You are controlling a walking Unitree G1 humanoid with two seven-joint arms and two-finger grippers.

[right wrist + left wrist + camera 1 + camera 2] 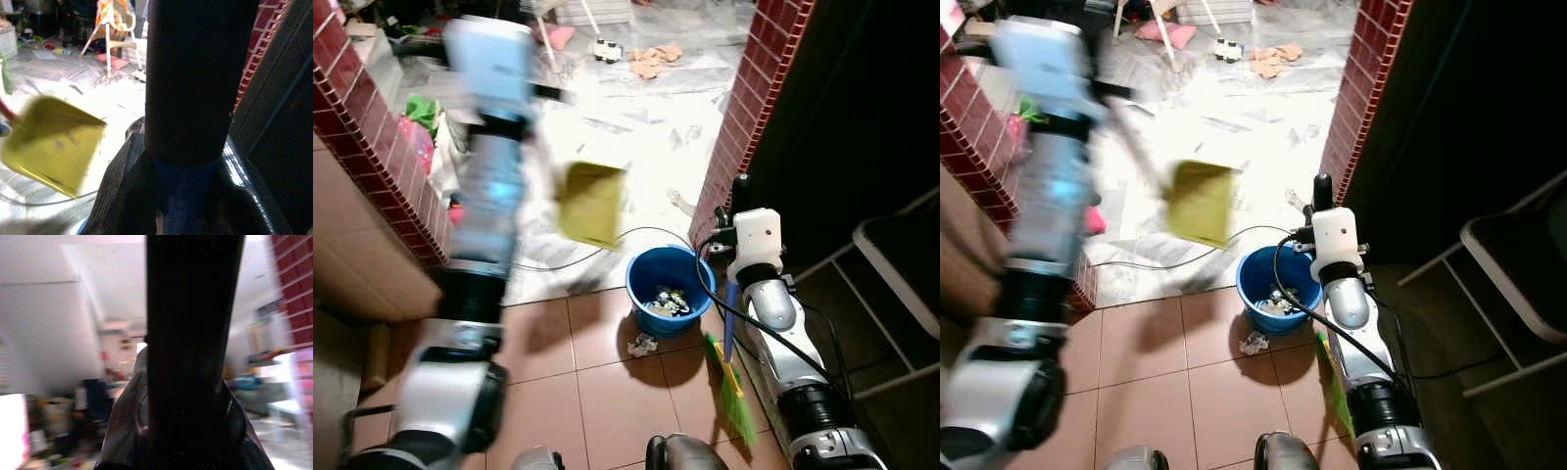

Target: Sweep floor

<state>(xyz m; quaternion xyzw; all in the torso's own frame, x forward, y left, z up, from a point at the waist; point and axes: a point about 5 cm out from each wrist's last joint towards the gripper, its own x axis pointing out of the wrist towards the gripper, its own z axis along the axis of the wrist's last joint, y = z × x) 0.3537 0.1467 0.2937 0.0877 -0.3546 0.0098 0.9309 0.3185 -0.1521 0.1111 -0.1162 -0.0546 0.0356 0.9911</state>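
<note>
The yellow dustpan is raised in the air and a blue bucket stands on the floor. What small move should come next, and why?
Probably bring the yellow dustpan down to the floor tiles, left of the blue bucket. The left gripper holds the dustpan's handle up high, blurred in motion, beyond the bucket, which already has litter inside. The right gripper holds the broom low beside the bucket, and a crumpled scrap lies on the tiles nearby.

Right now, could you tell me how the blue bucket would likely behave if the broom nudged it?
The bucket looks like thin plastic holding only a little rubbish, so it is probably light and would slide easily on the smooth tiles. Its wide, squat shape suggests it would shift rather than tip. The crumpled scrap beside it would likely scatter.
</note>
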